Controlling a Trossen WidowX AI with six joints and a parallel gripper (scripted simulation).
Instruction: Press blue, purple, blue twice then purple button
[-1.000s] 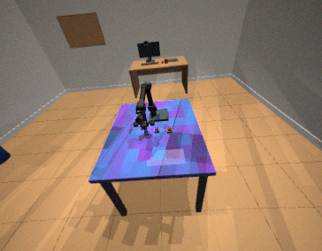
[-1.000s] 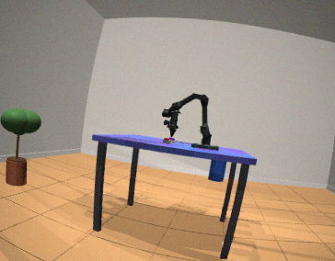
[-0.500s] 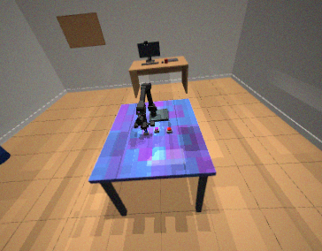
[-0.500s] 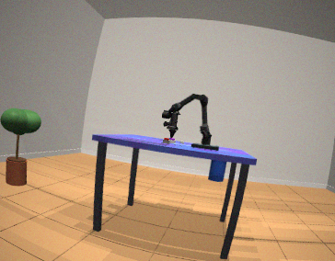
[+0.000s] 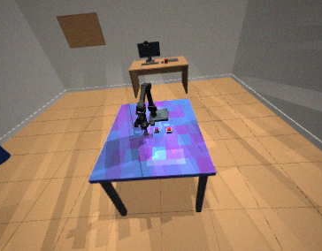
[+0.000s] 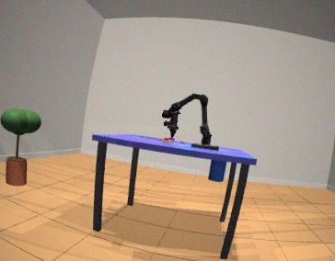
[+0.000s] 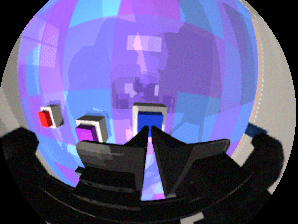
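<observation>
The blue button (image 7: pixel 149 120) (image 5: pixel 146 133) has a pale square housing. My gripper (image 7: pixel 149 128) (image 5: pixel 145 128) (image 6: pixel 172 136) is shut and empty, pointing down, with its fingertips over the near part of the blue cap in the wrist view. The tips are very close to the cap; whether they touch it or the cap is pushed in, I cannot tell. The purple button (image 7: pixel 86 133) (image 5: pixel 157 129) stands beside it, partly behind a finger in the wrist view. In the exterior view the blue button is hidden.
The red button (image 7: pixel 45 119) (image 5: pixel 169 130) (image 6: pixel 167 139) stands beyond the purple one, in a row with the others. The dark arm base plate (image 5: pixel 161 116) (image 6: pixel 205 147) lies behind the row. A tiny object (image 6: pixel 182 142) near the buttons is too small to identify.
</observation>
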